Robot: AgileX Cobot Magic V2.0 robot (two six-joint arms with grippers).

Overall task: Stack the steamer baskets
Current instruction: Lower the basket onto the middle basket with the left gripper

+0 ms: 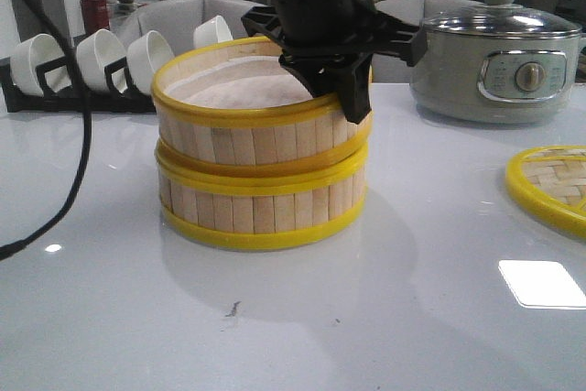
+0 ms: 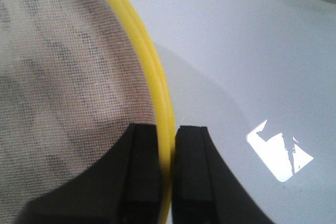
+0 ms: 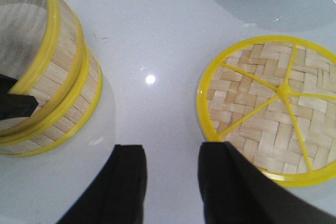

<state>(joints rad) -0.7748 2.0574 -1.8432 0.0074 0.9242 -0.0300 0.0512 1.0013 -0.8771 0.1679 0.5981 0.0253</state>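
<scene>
Front view: the upper steamer basket (image 1: 261, 112) sits on the lower steamer basket (image 1: 261, 203) in the middle of the white surface (image 1: 385, 318), but not quite level, its right side nudged over and the rims not fully nested. The left gripper (image 1: 352, 98) comes down from above and pinches the upper basket's right wall. The risk, as I judge it: let go while the ring is cocked and it may settle crooked, or a sideways pull on the way out could drag the top basket off its seat. A rice cooker (image 1: 499, 57) and a rack of white cups (image 1: 92, 61) stand behind.

Left wrist view: the fingers (image 2: 142, 177) are almost together, one inside on the mesh liner (image 2: 63, 87), one outside, with the yellow rim (image 2: 157, 98) clamped between them. A narrow grip, firmly on the rim.

Right wrist view: the right gripper (image 3: 170, 182) hangs above bare surface, fingers spread apart, holding nothing and touching nothing. The woven lid (image 3: 273, 108) lies flat just beside it, the stacked baskets well off to the other side.
</scene>
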